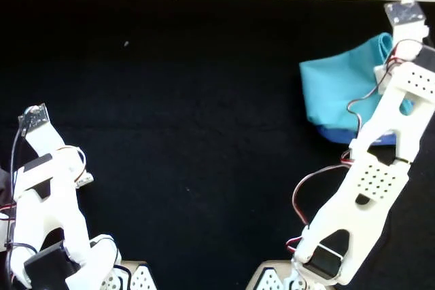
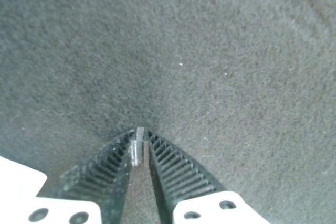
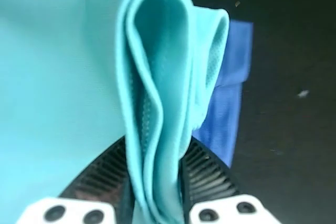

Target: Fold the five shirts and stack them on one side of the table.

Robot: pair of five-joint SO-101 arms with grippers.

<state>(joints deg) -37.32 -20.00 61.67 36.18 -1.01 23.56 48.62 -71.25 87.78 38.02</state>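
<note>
A folded turquoise shirt (image 1: 340,86) lies at the table's right side on top of a blue shirt (image 1: 346,134), whose edge pokes out beneath it. My right gripper (image 3: 157,182) is shut on a bunched fold of the turquoise shirt (image 3: 157,77); the blue shirt (image 3: 231,98) shows beside it. In the high view the right arm (image 1: 394,120) stretches over the pile's right part and hides it. My left gripper (image 2: 139,148) is shut with nothing in it, low over bare black cloth. The left arm (image 1: 47,188) stands near the table's left front corner.
A black cloth (image 1: 190,100) covers the table, with wide free room across the middle and left. A pale wall strip runs along the far edge. Red and black cables loop beside the right arm (image 1: 319,181).
</note>
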